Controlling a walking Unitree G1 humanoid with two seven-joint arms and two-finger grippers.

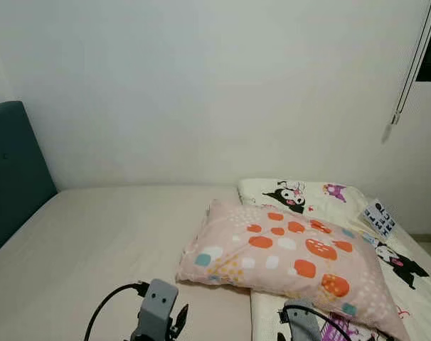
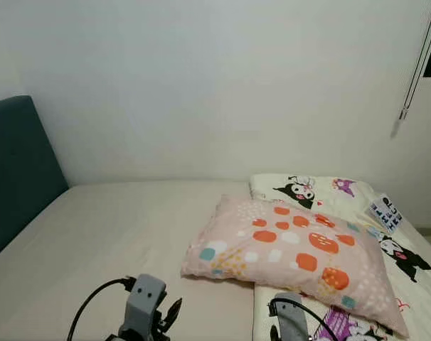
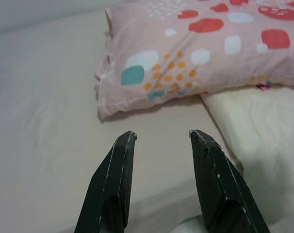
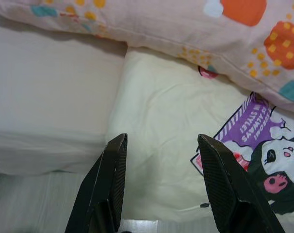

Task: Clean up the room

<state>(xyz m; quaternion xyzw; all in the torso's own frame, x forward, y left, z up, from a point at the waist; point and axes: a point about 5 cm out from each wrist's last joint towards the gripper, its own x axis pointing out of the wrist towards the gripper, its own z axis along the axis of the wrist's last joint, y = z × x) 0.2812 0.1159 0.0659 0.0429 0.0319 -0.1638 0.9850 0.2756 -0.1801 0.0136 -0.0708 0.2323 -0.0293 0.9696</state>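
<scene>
A pink spotted pillow [image 1: 286,256] lies on the bed [image 1: 94,241], its right half over a cartoon-print blanket [image 1: 329,195] at 3 o'clock. The left pincer [image 3: 159,138], at 6 o'clock, is spread above the sheet just before the pillow. The right pincer [image 4: 159,141], spread, hangs over the blanket's edge.

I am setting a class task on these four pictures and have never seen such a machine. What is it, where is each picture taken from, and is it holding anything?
It is a walking humanoid robot standing at a bed. The two wide pictures come from its head cameras, looking down. The other two come from cameras on its wrists, each looking along two black fingers. On the bed lies a pink pillow with orange spots, resting partly on a cream cartoon-print blanket. A dark headboard stands on the left. The left end effector and right end effector are both open and hold nothing.
</scene>
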